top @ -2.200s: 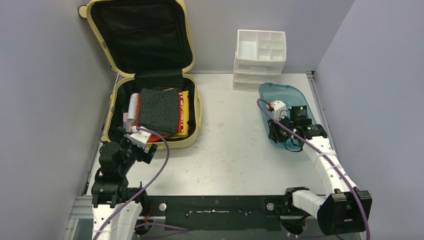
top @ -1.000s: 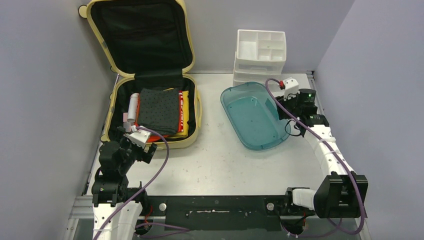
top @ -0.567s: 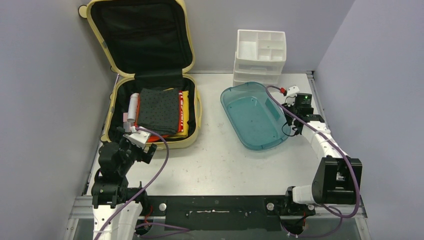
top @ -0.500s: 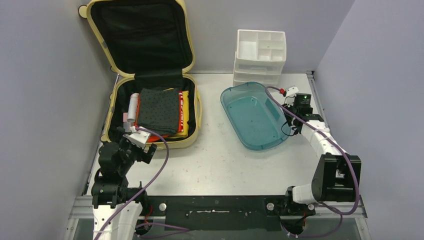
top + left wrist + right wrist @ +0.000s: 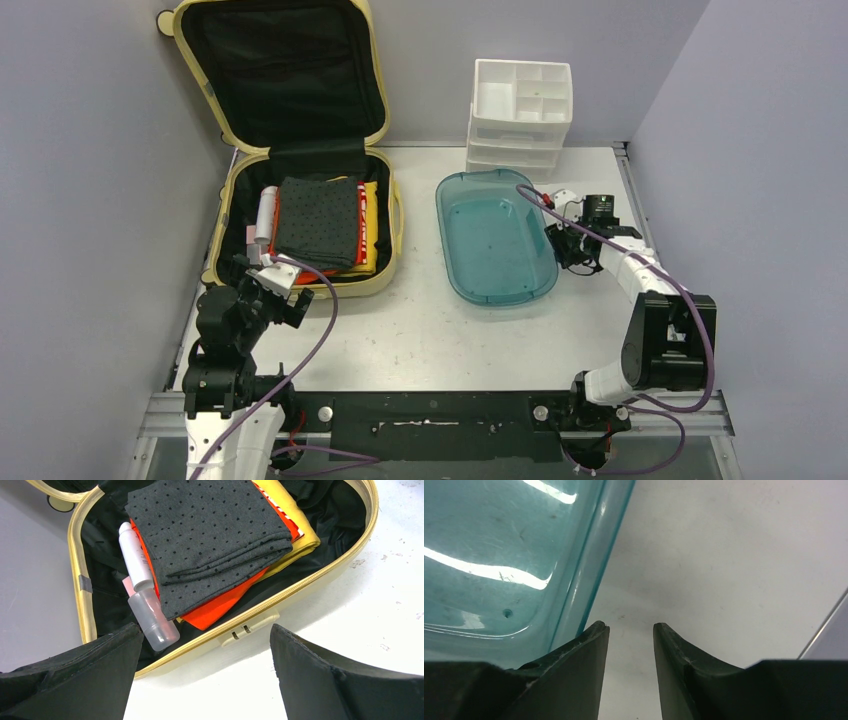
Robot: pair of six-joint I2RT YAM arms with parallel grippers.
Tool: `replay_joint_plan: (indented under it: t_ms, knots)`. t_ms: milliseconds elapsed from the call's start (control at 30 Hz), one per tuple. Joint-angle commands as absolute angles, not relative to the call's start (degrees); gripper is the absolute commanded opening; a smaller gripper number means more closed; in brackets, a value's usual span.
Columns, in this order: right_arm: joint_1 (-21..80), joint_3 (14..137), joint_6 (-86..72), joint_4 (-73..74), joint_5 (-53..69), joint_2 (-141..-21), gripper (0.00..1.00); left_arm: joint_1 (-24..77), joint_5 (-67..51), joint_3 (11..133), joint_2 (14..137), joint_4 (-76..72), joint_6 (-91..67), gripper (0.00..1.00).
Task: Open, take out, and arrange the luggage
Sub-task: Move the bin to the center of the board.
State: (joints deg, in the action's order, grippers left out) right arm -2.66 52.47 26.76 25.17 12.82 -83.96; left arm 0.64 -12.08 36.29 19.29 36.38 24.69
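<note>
**Containers.** The luggage [image 5: 340, 287] lies open at the far left of the table [image 5: 440, 330]. Its lid [image 5: 285, 75] stands up against the far wall and shows black lining.

In the lower half lies a folded stack:
- a grey dotted cloth [image 5: 210, 540] on top
- an orange garment [image 5: 220, 610] under it
- a yellow garment [image 5: 295, 525] on the right of the stack

Left of the stack lie a white tube [image 5: 134, 557] and a small clear bottle [image 5: 152, 620], end to end.

A teal tray [image 5: 495, 245] sits flat right of centre, well apart from the luggage. A white drawer organizer [image 5: 520, 120] stands against the far wall just beyond the tray, with open compartments on top.

**Grippers.**
- The left gripper [image 5: 204, 645] hangs over the suitcase's near rim, fingers spread wide, holding nothing.
- The right gripper [image 5: 630, 626] is low at the tray's right rim. Its fingers are drawn close with a narrow gap, and only bare table shows between them. Whether its left finger touches the rim cannot be told.

**Changes.**
- Two seconds ago the tray was tipped up at the far right edge with the right gripper at it.
- One second ago the tray lay flat but slanted. It now sits further left, long side running near to far.
- The right arm has drawn nearer and its jaws have widened.
- The left arm and the suitcase contents are unchanged.
</note>
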Motion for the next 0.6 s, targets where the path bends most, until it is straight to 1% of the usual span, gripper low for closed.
replay_joint_plan:
  t_ms: [0,233,333,433,567]
  knots:
    - [-2.55,53.36,25.96,24.81,21.68,-80.01,0.39,0.29,-13.03,37.0,18.68,35.58,24.98,0.97]
    - [-0.44,52.06,22.8,20.49,22.58,-80.57,0.39,0.27,-12.85,36.98,18.46,35.6,24.88,0.97]
    - [2.62,51.51,22.18,18.42,22.4,-80.61,0.39,0.34,-12.78,36.98,18.62,35.55,24.95,0.97]
    - [5.03,50.86,21.52,16.5,21.69,-80.79,0.41,0.26,-12.81,37.06,18.5,35.68,24.88,0.97]
    - [5.43,50.73,18.36,13.77,22.15,-81.74,0.44,0.27,-12.83,37.01,18.8,35.61,25.05,0.97]
